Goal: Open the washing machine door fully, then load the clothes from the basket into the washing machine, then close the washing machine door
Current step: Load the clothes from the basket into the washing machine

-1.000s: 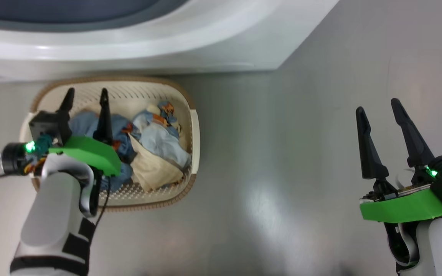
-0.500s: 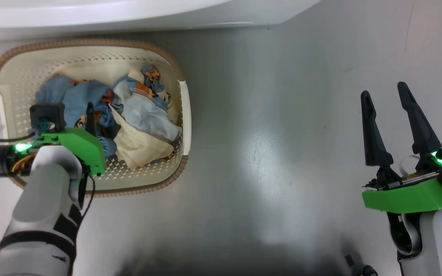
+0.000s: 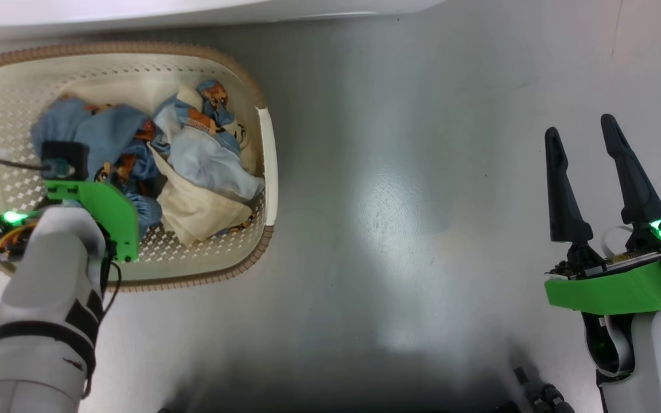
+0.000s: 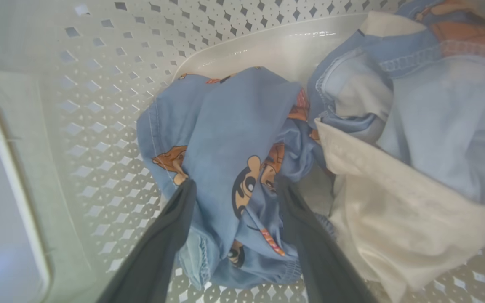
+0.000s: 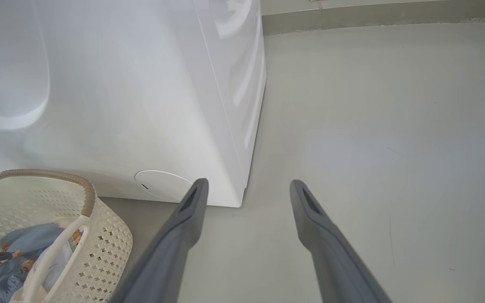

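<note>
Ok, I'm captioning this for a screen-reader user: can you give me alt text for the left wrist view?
The open left pincer straddles a crumpled blue garment with orange prints in a cream perforated basket. A cream garment and a light blue garment lie to its right in this view.

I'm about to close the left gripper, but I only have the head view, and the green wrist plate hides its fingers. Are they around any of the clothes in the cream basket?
Observer: Yes. In the left wrist view the left gripper is open, and its two long dark fingers straddle a bunched fold of the blue garment with orange cartoon prints.
Operator: Would the cream-beige garment get caught too?
Observer: Probably not. The cream-beige garment lies outside the fingers, close beside the one on that view's right.
</note>
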{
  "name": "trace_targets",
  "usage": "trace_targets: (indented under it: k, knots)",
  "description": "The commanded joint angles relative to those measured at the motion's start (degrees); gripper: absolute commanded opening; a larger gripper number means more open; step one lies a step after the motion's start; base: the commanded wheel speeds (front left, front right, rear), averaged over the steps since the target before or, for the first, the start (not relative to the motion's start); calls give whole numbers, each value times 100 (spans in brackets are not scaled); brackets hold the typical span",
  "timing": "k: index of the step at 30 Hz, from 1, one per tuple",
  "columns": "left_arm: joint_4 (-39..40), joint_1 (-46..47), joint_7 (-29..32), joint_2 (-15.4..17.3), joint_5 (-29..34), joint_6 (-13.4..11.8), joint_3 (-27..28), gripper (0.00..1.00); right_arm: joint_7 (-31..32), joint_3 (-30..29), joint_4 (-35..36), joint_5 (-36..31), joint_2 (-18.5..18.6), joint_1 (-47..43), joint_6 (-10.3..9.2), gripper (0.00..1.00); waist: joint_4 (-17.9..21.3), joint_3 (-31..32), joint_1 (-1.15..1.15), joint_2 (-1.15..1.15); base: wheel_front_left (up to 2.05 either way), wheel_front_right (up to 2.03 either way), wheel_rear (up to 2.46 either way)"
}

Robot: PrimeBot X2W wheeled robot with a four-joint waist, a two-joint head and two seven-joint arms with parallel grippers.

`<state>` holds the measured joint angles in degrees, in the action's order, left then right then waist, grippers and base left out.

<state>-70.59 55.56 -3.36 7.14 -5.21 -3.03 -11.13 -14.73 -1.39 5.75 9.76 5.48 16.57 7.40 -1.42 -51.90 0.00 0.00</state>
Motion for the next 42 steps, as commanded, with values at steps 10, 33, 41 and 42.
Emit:
trace_targets:
  k: [10,33,41,42]
  knots:
    - [-199,245,593,297,-96,142,17,100,-27,48,239,-1,-43,-94,9,100,51,-248,0,0,0,0,0]
    - [-240,37,-52,230,-439,112,37,0,-27,-12,227,-21,-46,-126,9,100,88,327,0,0,0,0,0]
    - [-240,-388,-811,231,-678,233,160,0,-27,91,19,37,-37,-198,9,100,81,1024,0,0,0,0,0]
    - [-228,-441,-879,229,-690,242,160,0,-27,102,3,38,-33,-212,9,100,74,1107,0,0,0,0,0]
